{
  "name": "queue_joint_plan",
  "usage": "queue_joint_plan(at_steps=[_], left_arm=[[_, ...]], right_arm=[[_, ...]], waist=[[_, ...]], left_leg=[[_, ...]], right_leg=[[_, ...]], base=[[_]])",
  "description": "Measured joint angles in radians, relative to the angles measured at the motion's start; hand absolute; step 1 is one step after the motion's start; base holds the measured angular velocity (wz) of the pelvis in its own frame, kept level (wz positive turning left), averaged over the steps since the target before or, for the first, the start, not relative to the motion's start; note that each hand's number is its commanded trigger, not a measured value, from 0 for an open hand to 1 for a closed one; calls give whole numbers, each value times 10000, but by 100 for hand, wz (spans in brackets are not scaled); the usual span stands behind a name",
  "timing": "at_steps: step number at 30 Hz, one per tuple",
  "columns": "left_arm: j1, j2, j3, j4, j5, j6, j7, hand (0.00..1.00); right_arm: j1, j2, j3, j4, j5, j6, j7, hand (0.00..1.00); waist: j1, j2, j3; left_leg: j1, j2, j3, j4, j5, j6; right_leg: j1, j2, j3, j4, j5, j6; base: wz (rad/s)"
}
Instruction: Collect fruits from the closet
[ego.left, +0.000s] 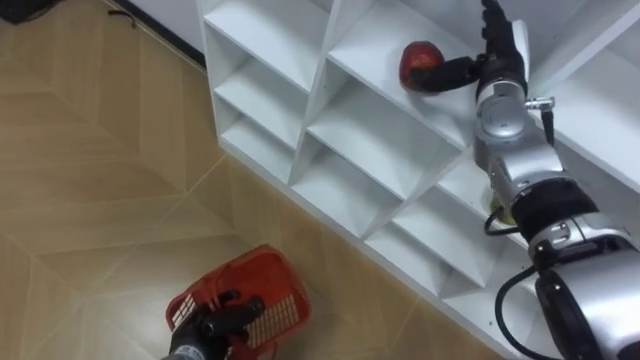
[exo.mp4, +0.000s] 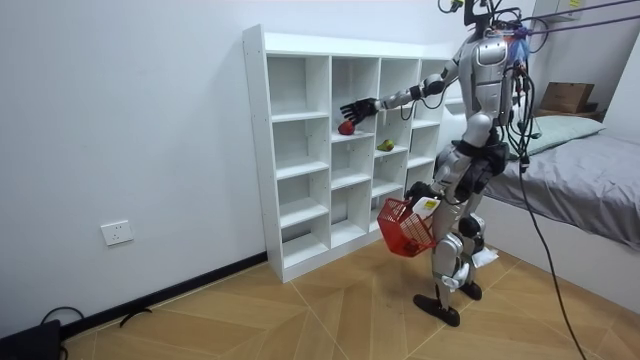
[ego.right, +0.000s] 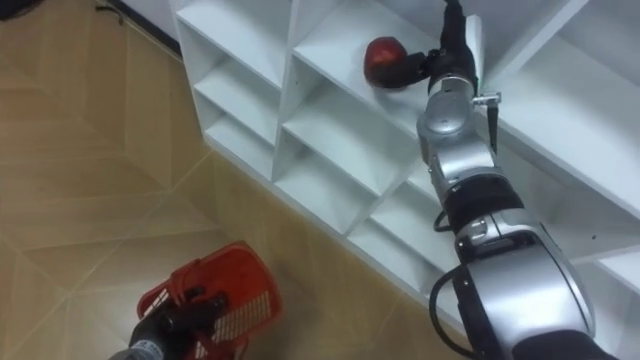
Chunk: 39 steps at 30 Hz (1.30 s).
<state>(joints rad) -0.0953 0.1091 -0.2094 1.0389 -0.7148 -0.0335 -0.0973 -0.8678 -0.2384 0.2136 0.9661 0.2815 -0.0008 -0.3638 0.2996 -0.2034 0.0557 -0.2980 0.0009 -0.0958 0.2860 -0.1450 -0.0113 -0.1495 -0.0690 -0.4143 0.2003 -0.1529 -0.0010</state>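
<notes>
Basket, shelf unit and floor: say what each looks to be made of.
Basket: likely moulded plastic, bright red, with a grid of small openings in its wall.
Shelf unit: probably white laminated or painted board, smooth faces, sharp square edges.
Floor: wood or wood-look planks, light with visible grain, in a herringbone pattern; which, I cannot tell.

We see the robot upright, facing a white shelf unit (exo.mp4: 257, 150). Its right arm stretches nearly straight at shoulder height into the unit's upper part, the right hand (ego.left: 497, 62) with fingers straight and thumb spread. The left arm hangs low before the unit, left hand (ego.left: 215, 322) curled around a red basket (ego.left: 275, 285).
</notes>
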Motion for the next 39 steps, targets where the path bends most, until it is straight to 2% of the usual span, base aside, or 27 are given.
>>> queue_joint_plan(at_steps=[8, 14, 21, 29, 31, 33, 35, 39], left_arm=[[38, 27, -3, -5, -7, 18, -1, 100], [2, 23, 0, 88, -4, -8, -23, 100], [-166, 18, 3, 395, -14, -10, -45, 100], [-190, -16, 2, 400, -22, -21, -45, 100], [-217, -44, 3, 401, -24, -25, -45, 100], [-285, -8, 2, 399, -27, -30, -45, 100], [-307, -8, 0, 399, -30, -30, -44, 100], [-308, -1, -17, 399, -26, -30, -45, 100]], right_arm=[[25, -1, 1, 29, 647, 1, 250, 0], [46, 0, 3, 235, 629, 1, 615, 0], [53, -1, 399, 499, 607, 8, 628, 0], [42, 2, 430, 854, 80, 26, 629, 0], [41, 2, 430, 877, -218, 27, 631, 0], [41, 3, 432, 901, -535, 27, 615, 0], [39, 1, 434, 908, -665, 25, 563, 0], [-112, 2, 430, 1226, -742, 19, 476, 0]], waist=[[-50, 14, 9], [7, 40, 29], [70, 47, 36], [124, 11, 64], [131, 11, 118], [158, -6, 250], [157, -19, 280], [138, -39, 286]], left_leg=[[120, -7, -59, -8, 3, -4], [129, -9, -53, -91, 32, -11], [133, -13, -49, -212, 61, -9], [141, -23, -59, -278, 80, -1], [143, -36, -59, -280, 88, 11], [131, -70, -95, -283, 103, 28], [110, -95, -153, -299, 113, 42], [95, -142, -160, -331, 136, 72]], right_leg=[[125, -1, -15, 29, 0, 0], [81, 1, 17, 30, 0, 0], [10, -7, 39, 29, 0, 1], [-5, -31, 43, 29, -1, 1], [-4, -48, 29, 28, -2, 3], [-10, -79, -11, 27, -6, 10], [-28, -101, -27, 28, -8, 13], [-27, -144, -91, 36, -7, 14]], base=[[2], [0], [0], [0], [0], [0], [0], [3]])
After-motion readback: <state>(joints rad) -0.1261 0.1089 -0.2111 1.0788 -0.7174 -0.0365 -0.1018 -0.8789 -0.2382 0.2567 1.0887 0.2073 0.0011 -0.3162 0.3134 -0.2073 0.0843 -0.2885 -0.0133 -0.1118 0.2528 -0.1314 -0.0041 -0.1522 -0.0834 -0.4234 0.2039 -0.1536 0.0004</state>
